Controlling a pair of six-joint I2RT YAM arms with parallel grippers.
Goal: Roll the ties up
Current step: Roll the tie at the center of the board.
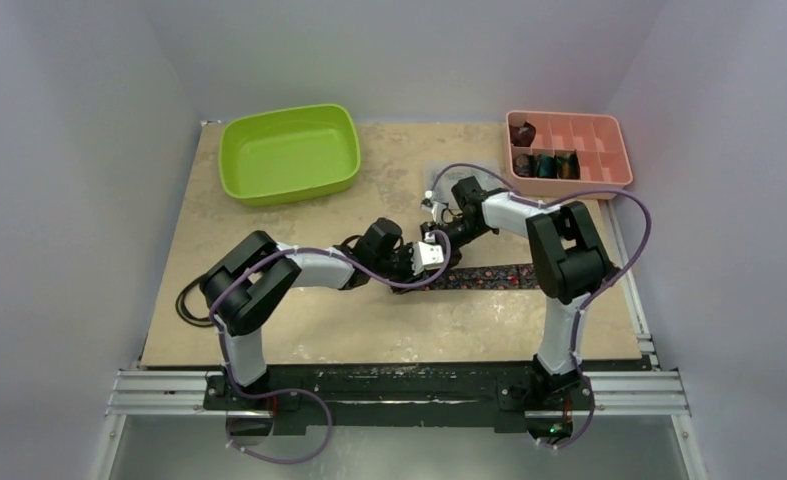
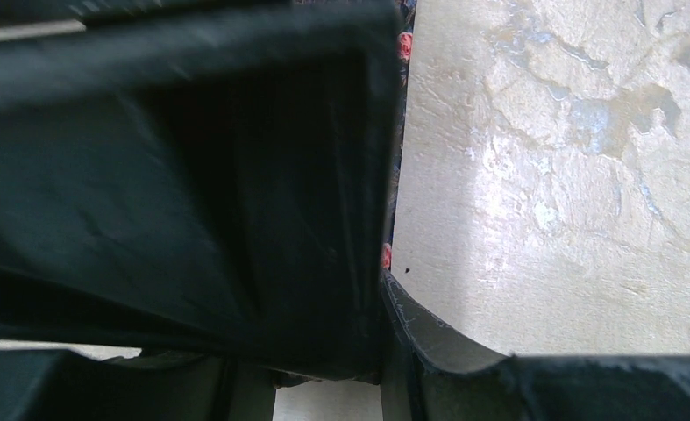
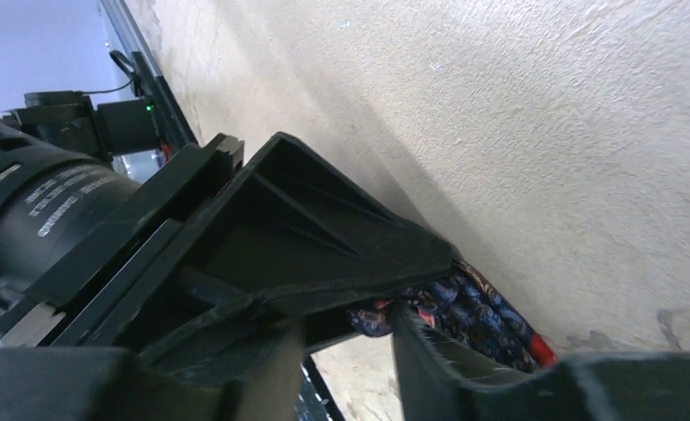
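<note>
**My two grippers meet at the tie's left end, mid-table**
My right gripper stands spread beside the coil. My left gripper is against it, but the other gripper's black finger fills much of that view and I cannot tell whether it pinches. The tie, black with red-pink dots, trails right, flat on the table. It is light, limp and probably slippery, so I'd pinch across the coil's sides.

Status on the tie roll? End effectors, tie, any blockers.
Right end effector open, beside rolled end of the tie. Left end effector at the tie, grip unclear. Rest lies flat on table. No obstruction seen.
</note>
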